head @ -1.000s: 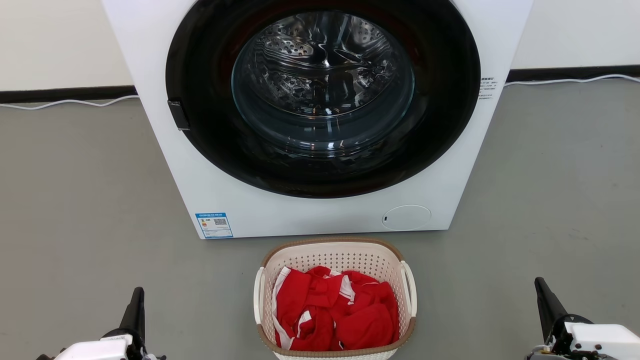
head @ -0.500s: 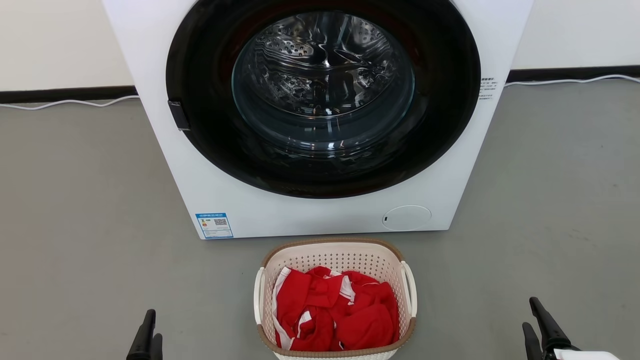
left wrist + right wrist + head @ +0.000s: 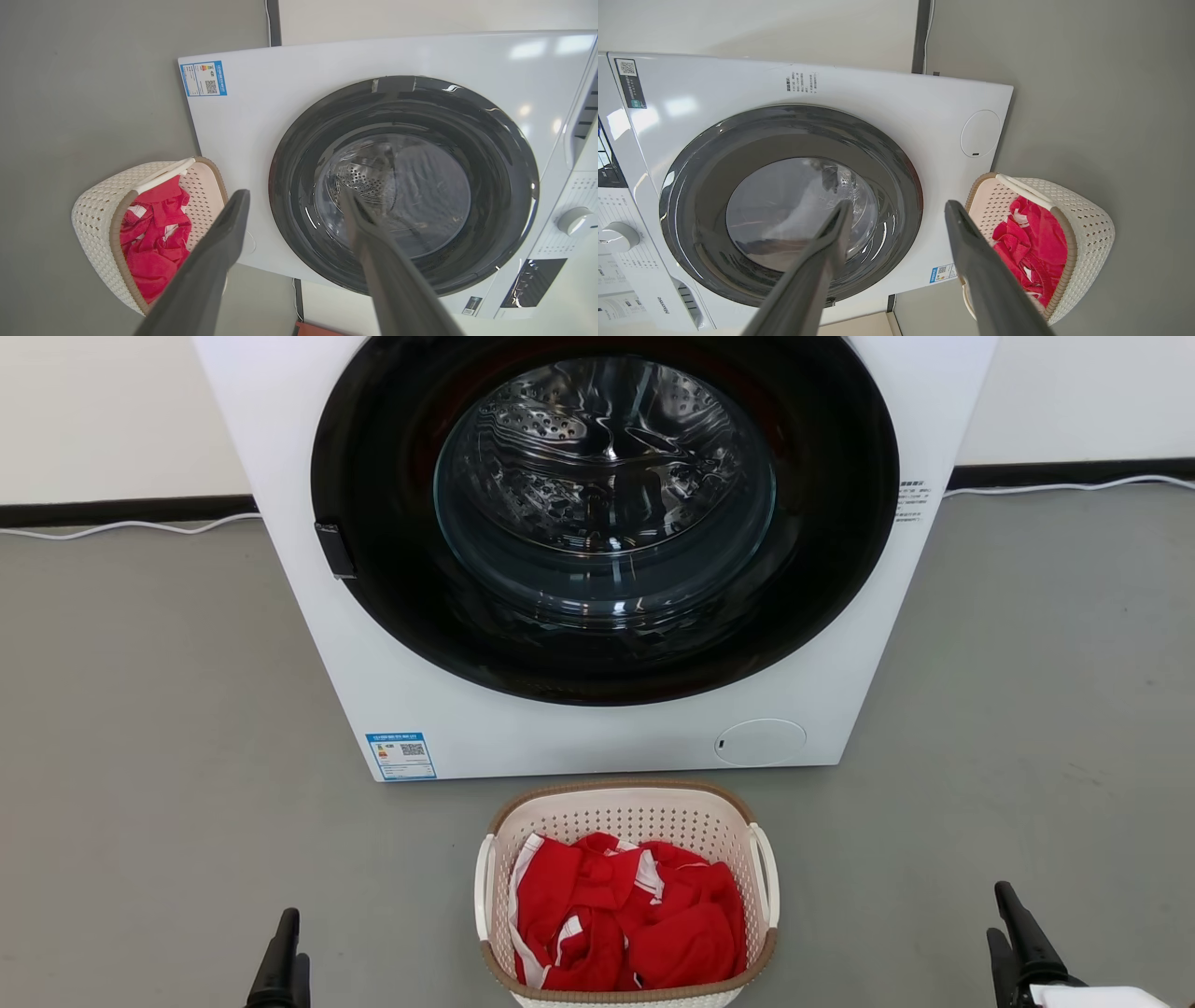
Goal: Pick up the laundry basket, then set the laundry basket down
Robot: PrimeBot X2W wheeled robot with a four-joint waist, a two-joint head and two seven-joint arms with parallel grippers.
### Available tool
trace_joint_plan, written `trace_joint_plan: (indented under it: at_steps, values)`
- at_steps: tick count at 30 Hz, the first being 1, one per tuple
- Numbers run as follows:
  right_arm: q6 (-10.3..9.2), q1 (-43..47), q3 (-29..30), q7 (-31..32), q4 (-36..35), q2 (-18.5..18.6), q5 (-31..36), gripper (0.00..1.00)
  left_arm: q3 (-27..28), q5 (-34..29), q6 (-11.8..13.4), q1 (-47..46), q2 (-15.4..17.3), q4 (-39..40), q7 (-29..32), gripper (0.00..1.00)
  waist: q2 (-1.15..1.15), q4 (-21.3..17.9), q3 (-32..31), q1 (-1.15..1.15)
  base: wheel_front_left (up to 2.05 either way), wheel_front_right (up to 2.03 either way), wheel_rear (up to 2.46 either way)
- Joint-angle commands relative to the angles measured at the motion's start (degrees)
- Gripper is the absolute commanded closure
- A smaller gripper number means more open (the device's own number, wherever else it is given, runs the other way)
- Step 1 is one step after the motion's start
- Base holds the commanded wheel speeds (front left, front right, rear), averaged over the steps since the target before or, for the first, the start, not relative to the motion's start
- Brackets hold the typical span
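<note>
- The basket sits on the floor, at 6 o'clock from the washer and just in front of it, upright.
- Red clothes lie inside it, below the rim.
- In the head view the left fingers are at about 8 o'clock from the basket and the right fingers at about 4 o'clock. Both are well apart from it, with bare floor between.
- Left fingers: released. The left wrist view shows the two spread wide with nothing between them, pointing toward the washer door, and the basket off at 9 o'clock.
- Right fingers: released as well. The right wrist view shows them spread and empty, with the basket off at 3 o'clock.
- Done so far: nothing that shows. The basket is not gripped or lifted, and neither white handle is touched.
- Left to do: all of it, by my reading. That means bringing the fingers in to the handles on the 9 and 3 o'clock sides, closing on them, raising the basket and setting it down.
- The open fingers on either side look like a ready pose for that reach.
</note>
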State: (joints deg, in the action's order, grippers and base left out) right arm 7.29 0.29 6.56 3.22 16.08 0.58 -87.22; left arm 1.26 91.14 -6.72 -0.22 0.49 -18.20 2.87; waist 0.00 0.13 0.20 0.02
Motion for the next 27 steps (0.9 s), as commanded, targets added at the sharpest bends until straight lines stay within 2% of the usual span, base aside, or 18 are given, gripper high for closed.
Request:
trace_joint_plan:
  at_steps: [1, 14, 27]
  values:
    - [0.04, -0.62, -0.24, -0.81, -2.00, 0.89, 1.48, 0.00, -0.13, -0.64, -0.19, -1.37, 0.70, 1.72, -0.54, 0.00, 0.00, 0.01, -0.02, -0.02, 0.00, 0.00, 0.00]
    - [0.06, -0.10, -1.01, -2.99, -3.83, 1.06, 12.51, 0.00, -1.89, -6.35, -0.26, -1.54, 0.91, 1.42, -2.71, 0.00, 0.00, 0.19, -0.25, -0.02, 0.00, 0.00, 0.00]
    - [0.08, -0.27, -1.89, -5.35, -5.69, 1.52, 25.19, 0.00, -3.40, -16.78, -0.34, -2.13, 1.14, 0.79, -5.06, 0.00, 0.00, 0.40, -0.38, -0.02, 0.00, 0.00, 0.00]
